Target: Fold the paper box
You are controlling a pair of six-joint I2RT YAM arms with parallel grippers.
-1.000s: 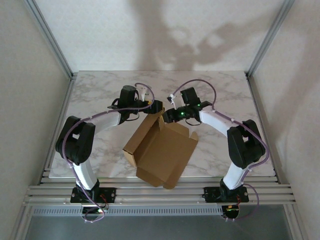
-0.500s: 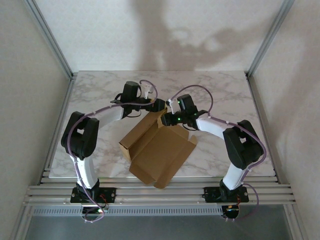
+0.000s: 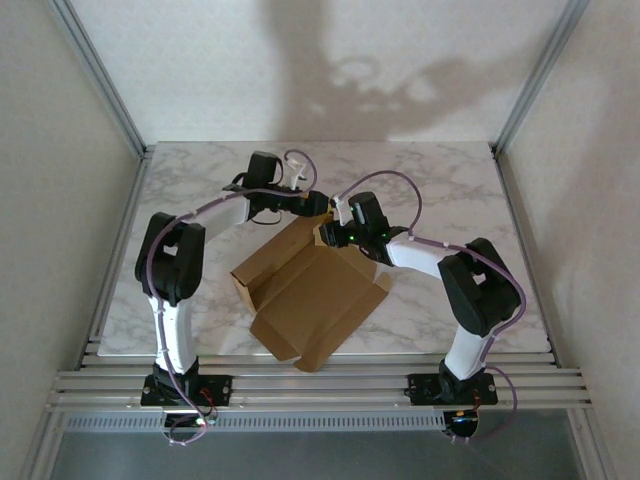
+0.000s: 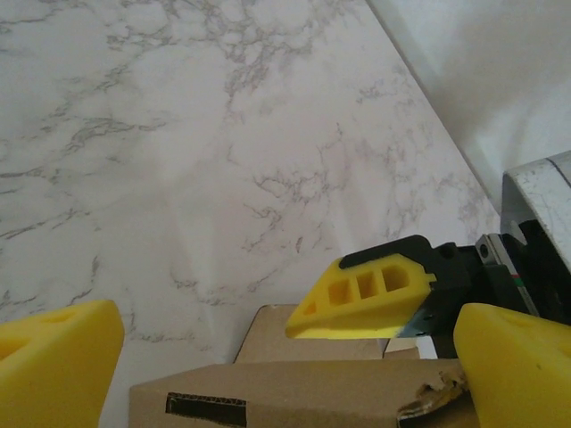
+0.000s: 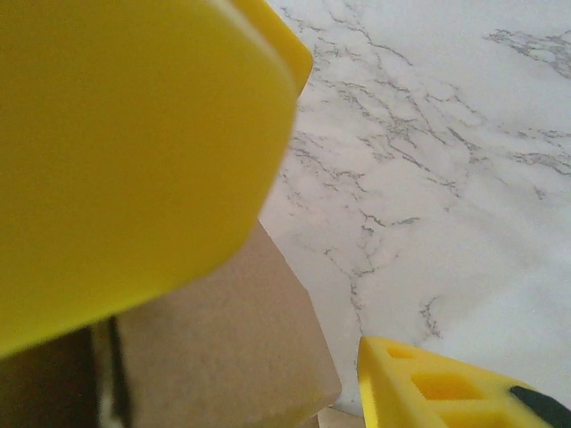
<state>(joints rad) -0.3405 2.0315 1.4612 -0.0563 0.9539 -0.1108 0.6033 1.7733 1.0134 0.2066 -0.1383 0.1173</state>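
Paper box (image 3: pixel 315 300) lay skewed at table (image 3: pixel 190 190) centre, near end reaching 6 o'clock edge. Part-folded: wall raised at 9 o'clock side, big panel flat and unclosed. Remaining walls, tabs and lid judged undone. Left gripper (image 3: pixel 316 206) spread wide over box's 12 o'clock corner, holding nothing. Right gripper (image 3: pixel 328 232) beside it, fingers (image 5: pixel 134 160) apart astride cardboard; clamped or not, could not tell. Corner hidden under grippers; near finger blurred.
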